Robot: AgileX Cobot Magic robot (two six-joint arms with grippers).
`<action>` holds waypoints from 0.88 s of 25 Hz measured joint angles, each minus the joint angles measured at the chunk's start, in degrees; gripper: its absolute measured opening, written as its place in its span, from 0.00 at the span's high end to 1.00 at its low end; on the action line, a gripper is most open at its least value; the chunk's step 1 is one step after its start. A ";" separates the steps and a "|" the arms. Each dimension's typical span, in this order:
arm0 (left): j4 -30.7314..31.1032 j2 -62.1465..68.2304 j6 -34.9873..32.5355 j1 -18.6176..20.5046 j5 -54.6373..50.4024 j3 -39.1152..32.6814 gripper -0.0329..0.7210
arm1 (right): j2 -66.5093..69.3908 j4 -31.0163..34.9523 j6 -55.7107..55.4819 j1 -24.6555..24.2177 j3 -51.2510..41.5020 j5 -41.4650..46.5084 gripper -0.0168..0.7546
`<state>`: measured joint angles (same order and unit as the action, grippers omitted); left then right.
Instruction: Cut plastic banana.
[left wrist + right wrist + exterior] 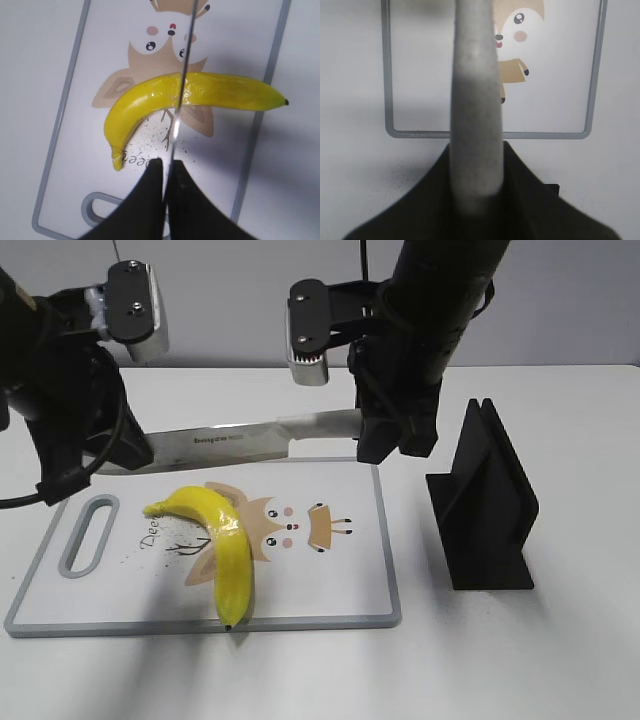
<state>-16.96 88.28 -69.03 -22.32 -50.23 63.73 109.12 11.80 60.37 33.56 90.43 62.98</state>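
1. The glossy yellow plastic banana [222,540] lies on the white, grey-rimmed cutting board [390,570], in its left half, stem toward the board's left end and its dark tip touching the near edge.
2. A long steel kitchen knife [240,440] hangs level over the board's far edge, held at both ends just for a moment, probably to set it straight in the right gripper.
3. The right gripper [395,435] is clenched on the knife's grey handle [475,125], filling the right wrist view.
4. The left gripper [167,172] pinches the blade's spine near its tip; its black fingers [145,200] are closed against the steel.
5. In the left wrist view the blade's edge lines up across the banana's middle, but only by the angle of view.
6. A black slotted knife stand [485,505] sits on the white table [560,660] off the board's right edge, empty.
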 joint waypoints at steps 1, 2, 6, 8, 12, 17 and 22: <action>0.00 -0.07 0.00 0.00 0.00 0.00 0.96 | 0.00 0.01 0.05 0.00 0.00 0.00 0.73; 0.00 -0.07 0.00 0.00 0.00 0.00 0.96 | 0.00 0.06 0.05 0.00 0.00 0.00 0.73; -2.20 -0.07 0.76 0.06 1.05 0.00 0.75 | 0.00 0.25 -0.37 0.00 0.00 0.26 0.73; -4.10 -0.18 0.94 0.06 1.86 0.00 0.50 | 0.00 0.25 -0.89 0.00 0.00 0.17 0.73; -5.51 -0.42 1.75 0.06 4.73 0.00 0.15 | 0.00 -1.84 -1.52 0.00 0.00 -0.03 0.73; -3.92 -2.30 9.82 0.06 8.69 0.07 0.11 | -0.30 -3.10 -3.90 0.00 0.00 0.80 0.73; 8.81 -4.53 34.09 1.95 6.95 3.70 0.11 | -2.45 -6.21 -19.78 0.00 -0.05 1.59 0.73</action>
<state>-8.15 83.74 -34.94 -20.38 -43.27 67.42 106.67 5.59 40.59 33.56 90.37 64.57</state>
